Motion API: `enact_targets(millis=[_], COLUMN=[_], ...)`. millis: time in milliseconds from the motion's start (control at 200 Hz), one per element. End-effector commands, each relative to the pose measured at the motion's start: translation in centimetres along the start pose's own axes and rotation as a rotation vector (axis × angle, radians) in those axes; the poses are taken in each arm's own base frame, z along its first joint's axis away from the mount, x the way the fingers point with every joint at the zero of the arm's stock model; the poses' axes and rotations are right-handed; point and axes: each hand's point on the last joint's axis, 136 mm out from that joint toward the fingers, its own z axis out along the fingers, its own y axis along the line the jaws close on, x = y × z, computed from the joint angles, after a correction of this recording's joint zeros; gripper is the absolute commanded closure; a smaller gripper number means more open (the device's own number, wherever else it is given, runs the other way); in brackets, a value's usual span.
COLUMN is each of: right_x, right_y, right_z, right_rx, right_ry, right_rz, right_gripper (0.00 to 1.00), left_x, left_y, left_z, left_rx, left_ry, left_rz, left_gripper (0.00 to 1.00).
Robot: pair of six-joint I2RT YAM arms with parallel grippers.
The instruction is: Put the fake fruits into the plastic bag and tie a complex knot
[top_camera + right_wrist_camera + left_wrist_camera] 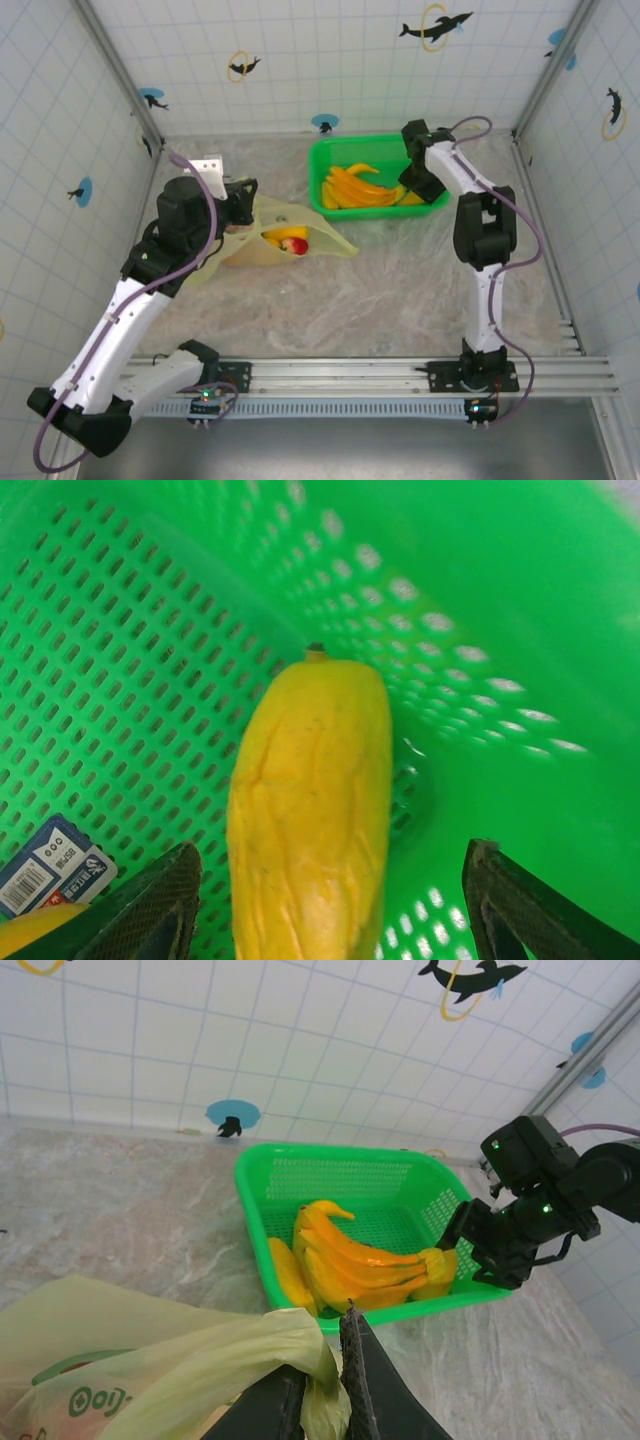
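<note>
Pinching plastic bag (pixel 150 1360), left tool (pixel 320 1348) half-hidden, right tool (pixel 330 848) straddling cropped fruit (pixel 310 780)

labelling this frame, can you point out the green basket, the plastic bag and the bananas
green basket (pixel 330 1175): left wrist view, mesh of its far wall
plastic bag (pixel 150 1350): left wrist view, crinkled upper fold
bananas (pixel 350 1260): left wrist view, middle of the bunch

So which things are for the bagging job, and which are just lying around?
For the job: plastic bag, pinched by the shut left gripper; fruits inside it; bananas in the green basket; yellow fruit between the fingers of the open right gripper.
Just there: that basket, barcode label, dolphin stickers.
</note>
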Motion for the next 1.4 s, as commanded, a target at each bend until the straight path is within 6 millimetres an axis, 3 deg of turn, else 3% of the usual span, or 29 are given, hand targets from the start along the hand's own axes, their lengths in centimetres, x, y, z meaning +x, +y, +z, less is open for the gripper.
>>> enact_targets(millis=[0, 225, 435, 455, 656, 821, 906, 971, 1031, 1071, 1131, 1161, 1211, 1281, 1396], right_x=[1.2, 1.7, -0.5, -1.1, -4.1, -7.4, -8.1, -7.6, -5.8, -3.6, 0.8, 3.5, 7.6, 13.5, 23.1], right_y=[-0.1, 0.1, 0.7, 1.0, 0.9, 0.8, 0.9, 1.7, 2.9, 4.3, 6.0, 6.9, 7.5, 8.1, 7.8], right_z=[2.9, 5.2, 2.8, 1.2, -3.6, -10.3, -13.9, -16.7, -19.1, -20.7, -23.4, -25.9, -27.4, -28.8, -29.4], right_rx=[0.045, 0.025, -0.024, -0.054, -0.114, -0.17, -0.212, -0.297, -0.413, -0.534, -0.745, -0.903, -1.057, -1.197, -1.322], right_ry=[0.065, 0.111, 0.035, 0.016, -0.103, -0.312, -0.432, -0.497, -0.548, -0.567, -0.594, -0.606, -0.585, -0.513, -0.465], right_rz=[0.032, 0.081, 0.092, 0.097, 0.101, 0.034, -0.031, -0.103, -0.194, -0.296, -0.445, -0.519, -0.619, -0.78, -1.095], right_gripper=[0.29, 0.41, 0.57, 0.57, 0.58, 0.58, 0.59, 0.61, 0.63, 0.63, 0.63, 0.63, 0.62, 0.62, 0.62], left_x=[-0.3, -0.7, -0.8, -0.8, -0.8, -1.1, -1.2, -1.4, -1.4, -1.4, -1.4, -1.3, -1.3, -1.2, -1.4], left_y=[-0.2, -0.2, -0.1, -0.1, -0.1, -0.3, -0.4, -0.5, -0.5, -0.4, -0.4, -0.4, -0.4, -0.4, -0.3], left_z=[-0.2, -0.6, -0.7, -0.6, -0.5, -0.6, -0.7, -0.8, -0.8, -0.9, -1.0, -1.0, -1.0, -1.1, -1.3], left_rx=[0.003, -0.005, -0.015, -0.016, -0.013, -0.009, -0.006, -0.006, -0.007, -0.008, -0.008, -0.009, -0.009, -0.011, -0.019], left_ry=[-0.02, -0.027, -0.03, -0.029, -0.027, -0.028, -0.028, -0.03, -0.031, -0.031, -0.033, -0.03, -0.029, -0.027, -0.028], left_rz=[0.024, 0.027, 0.027, 0.027, 0.027, 0.027, 0.027, 0.026, 0.023, 0.021, 0.017, 0.015, 0.016, 0.014, 0.015], left_gripper=[0.86, 0.86, 0.86, 0.86, 0.86, 0.85, 0.85, 0.86, 0.86, 0.86, 0.86, 0.86, 0.85, 0.86, 0.86])
